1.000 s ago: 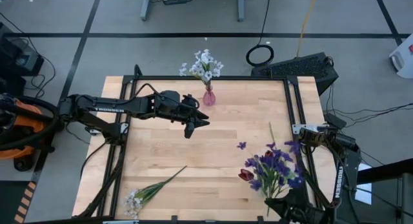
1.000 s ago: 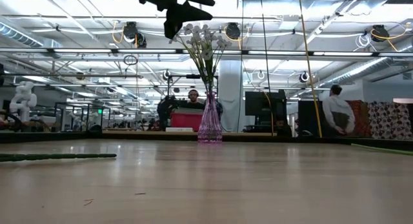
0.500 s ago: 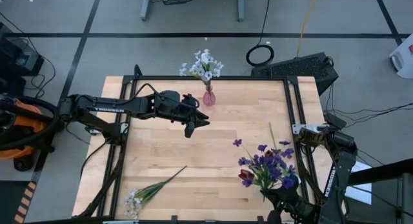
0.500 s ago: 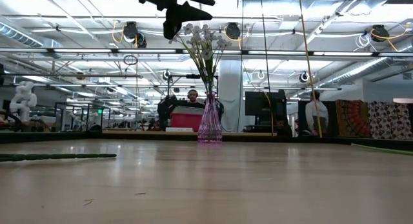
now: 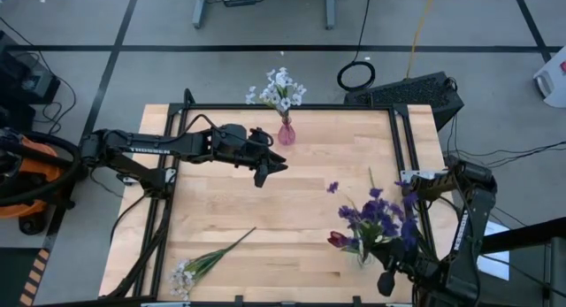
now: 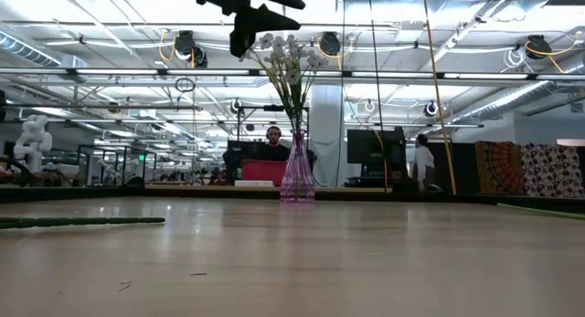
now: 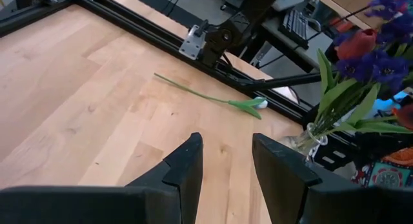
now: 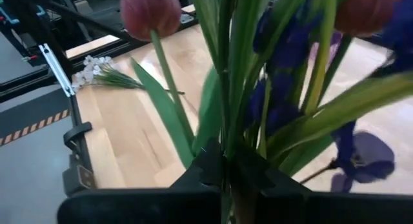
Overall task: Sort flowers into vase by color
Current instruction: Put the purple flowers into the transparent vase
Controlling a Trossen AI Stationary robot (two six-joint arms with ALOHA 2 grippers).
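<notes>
**Right arm holding purple/red bunch, left arm idle over table**

Wooden table [image 5: 292, 210]. Left gripper [image 5: 262, 168] hangs above the middle of the table near the pink vase [image 5: 286, 133], fingers spread, nothing between them. Right gripper [image 8: 226, 164] at the near right corner, fingers pressed together, pinching the stems of the bunch of purple blossoms and dark red tulips [image 5: 376, 223]. White flowers [image 5: 279, 88] stand in the pink vase at the far edge. White spray [image 5: 202, 263] lies flat at the near left. A single stem [image 7: 213, 97] lies by the right rail.
</notes>
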